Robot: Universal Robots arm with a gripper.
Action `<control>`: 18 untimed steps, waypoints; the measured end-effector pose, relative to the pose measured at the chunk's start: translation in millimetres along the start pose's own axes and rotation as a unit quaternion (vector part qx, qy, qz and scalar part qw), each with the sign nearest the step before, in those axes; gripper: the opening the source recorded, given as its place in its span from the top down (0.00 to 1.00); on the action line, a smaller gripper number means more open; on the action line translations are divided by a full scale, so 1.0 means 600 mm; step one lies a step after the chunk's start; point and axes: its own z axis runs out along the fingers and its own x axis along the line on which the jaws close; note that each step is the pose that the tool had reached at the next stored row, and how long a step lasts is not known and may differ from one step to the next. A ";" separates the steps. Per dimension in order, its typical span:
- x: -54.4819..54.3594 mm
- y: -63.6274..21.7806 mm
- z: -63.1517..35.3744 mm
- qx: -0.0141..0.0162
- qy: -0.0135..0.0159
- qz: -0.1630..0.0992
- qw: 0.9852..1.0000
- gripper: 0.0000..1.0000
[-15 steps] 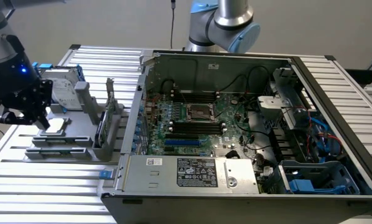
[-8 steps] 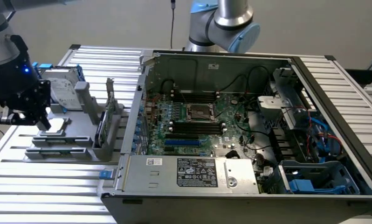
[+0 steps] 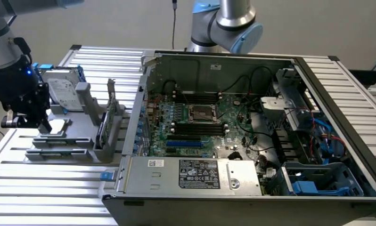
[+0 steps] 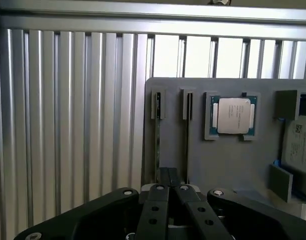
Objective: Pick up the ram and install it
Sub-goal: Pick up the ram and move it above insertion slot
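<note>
Hovering over the grey holder (image 4: 228,165), the gripper (image 4: 169,174) has its two black fingers (image 4: 154,210) drawn together at the tips. The jaws stand narrow, with nothing seen between them.

Just past the fingertips, the ram (image 4: 158,106) stands on edge in a slot of the holder, seen edge-on as a thin dark strip. A second slot (image 4: 187,106) beside it shows a similar thin strip. The fingertips sit between the two lines and are not clamped on either.

Further along the holder, the square silver processor (image 4: 234,116) lies flat in its own recess. Beyond it, the hard drive (image 4: 299,145) with blue rails sits at the holder's edge. The holder rests on a slatted metal table (image 4: 68,125).

In the exterior view, gripper and holder are at the exterior view's left. The open computer case (image 3: 144,94) lies at the exterior view's right, well apart from the gripper. Its motherboard (image 3: 229,113) faces up, and the black slots (image 3: 200,128) lie beside the processor socket.
</note>
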 end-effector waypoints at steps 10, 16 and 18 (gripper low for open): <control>0.007 0.029 0.028 0.000 0.000 -0.009 1.000 0.58; 0.009 0.024 0.046 0.001 -0.001 -0.021 1.000 0.58; 0.009 0.019 0.052 0.001 -0.001 -0.025 1.000 0.58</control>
